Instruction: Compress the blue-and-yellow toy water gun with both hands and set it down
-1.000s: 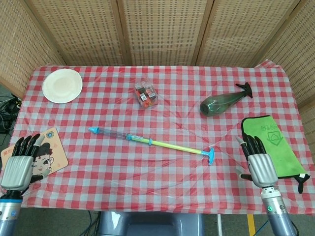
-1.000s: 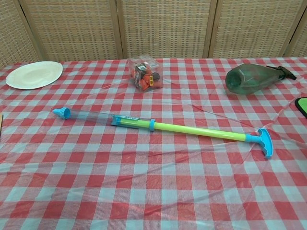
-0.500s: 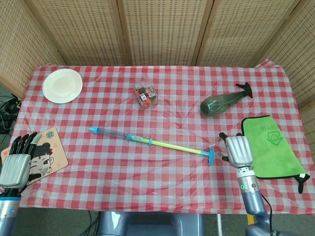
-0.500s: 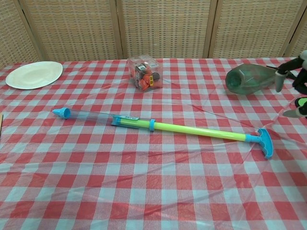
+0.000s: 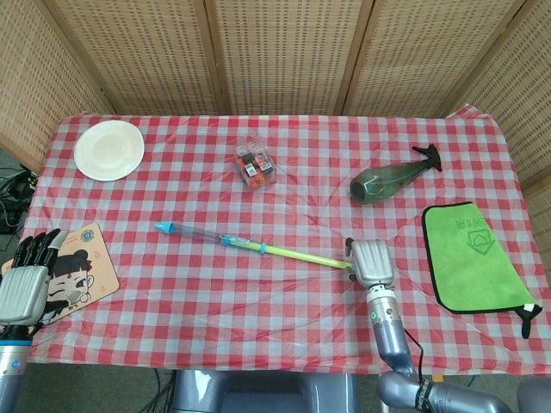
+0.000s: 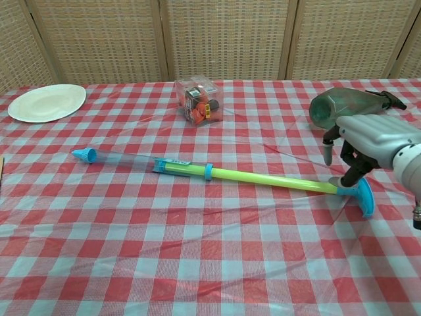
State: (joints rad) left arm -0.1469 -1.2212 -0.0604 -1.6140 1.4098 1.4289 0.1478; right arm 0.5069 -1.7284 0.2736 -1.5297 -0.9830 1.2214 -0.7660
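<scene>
Since a second ago, the right hand (image 6: 366,146) has moved inward from the bench edge to the blue T-handle of the long blue-and-yellow toy water gun (image 6: 217,173), fingers curled over it; whether it grips, I cannot tell. Left hand (image 5: 22,282), fingers spread, stays near the cartoon card (image 5: 82,262).

Right hand (image 6: 368,141) fingers curled downward; left hand (image 5: 24,284) fingers extended.
</scene>
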